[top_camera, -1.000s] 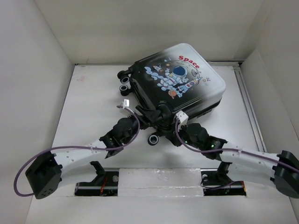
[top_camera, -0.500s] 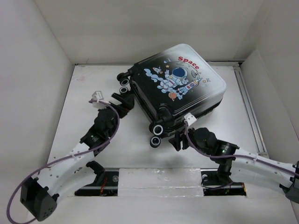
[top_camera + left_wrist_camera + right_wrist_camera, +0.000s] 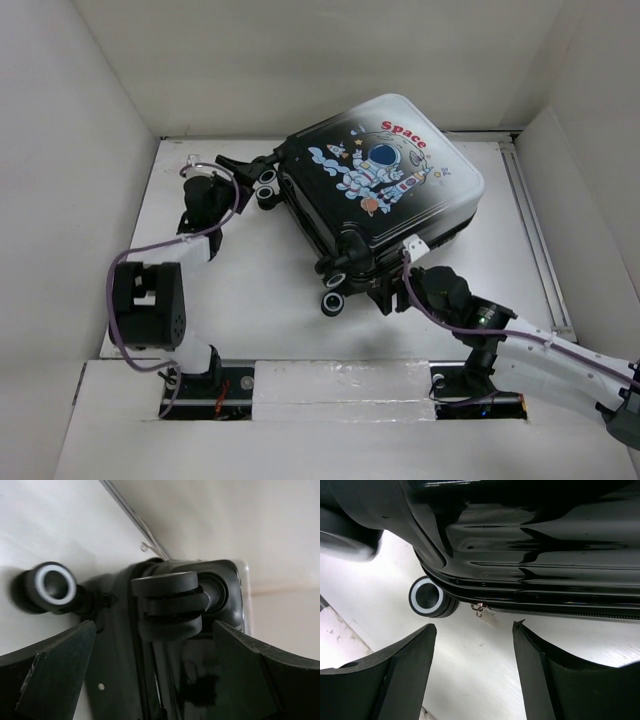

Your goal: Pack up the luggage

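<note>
The luggage [image 3: 385,185] lies closed and flat at the back middle of the table, astronaut print up. My left gripper [image 3: 243,166] is open at its back-left corner. In the left wrist view its jaws [image 3: 155,680] stand wide either side of a black caster wheel [image 3: 167,597], not touching it, with a second white-ringed wheel [image 3: 52,582] to the left. My right gripper [image 3: 385,296] is open and empty just in front of the suitcase's near edge. In the right wrist view [image 3: 474,630] it faces the glossy shell [image 3: 530,540], a zipper pull [image 3: 480,609] and a wheel [image 3: 427,597].
White walls [image 3: 80,200] enclose the table on the left, back and right. A metal rail [image 3: 530,230] runs along the right side. Two more caster wheels [image 3: 333,292] stick out at the suitcase's near-left corner, close to my right gripper.
My left arm has swung from the suitcase's near edge round to its back-left corner wheels. My right gripper has backed slightly off the near edge. The suitcase now lies shut.
</note>
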